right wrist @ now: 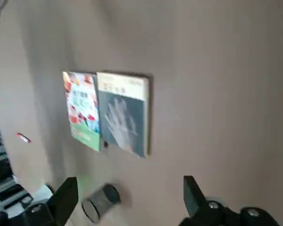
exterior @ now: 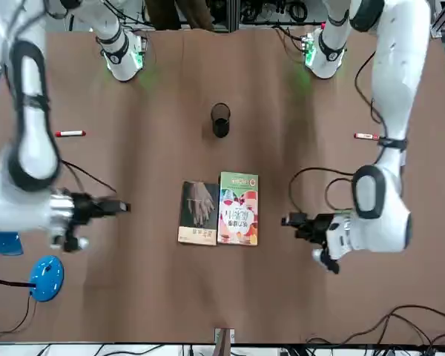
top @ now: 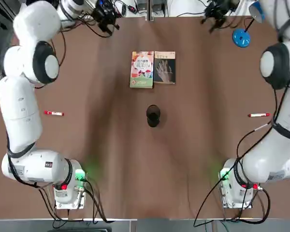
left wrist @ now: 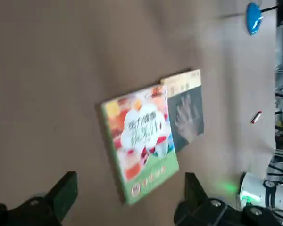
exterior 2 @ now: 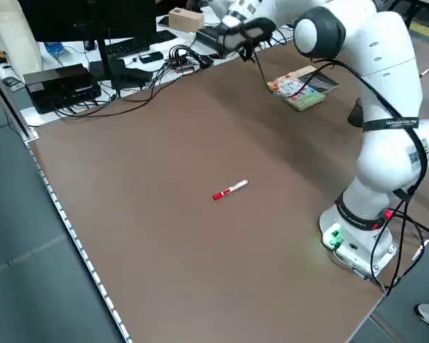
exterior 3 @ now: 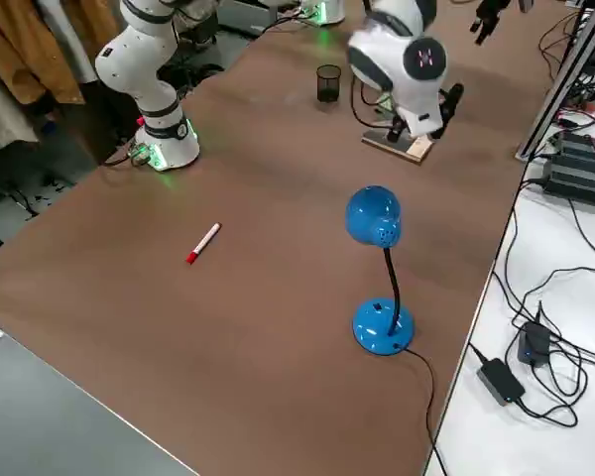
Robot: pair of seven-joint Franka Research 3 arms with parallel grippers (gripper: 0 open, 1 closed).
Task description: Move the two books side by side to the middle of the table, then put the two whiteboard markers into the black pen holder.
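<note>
Two books lie side by side on the brown table (top: 96, 159), the colourful one (top: 142, 69) left of the dark one (top: 165, 67). The black pen holder (top: 153, 116) stands just nearer the bases. One whiteboard marker (top: 53, 113) lies far left, the other (top: 259, 115) far right. My left gripper (top: 106, 19) hovers over the far edge, left of the books. Its fingers (left wrist: 66, 193) stand open and empty. Over the far edge to the books' right, my right gripper (top: 215, 14) is likewise open, with nothing between its fingers (right wrist: 68, 193).
A blue desk lamp (top: 241, 37) stands at the far right corner, close to the right gripper. Cables and electronics (exterior 2: 129, 64) lie beyond the table's far edge. The arm bases (top: 67, 186) sit at the near edge.
</note>
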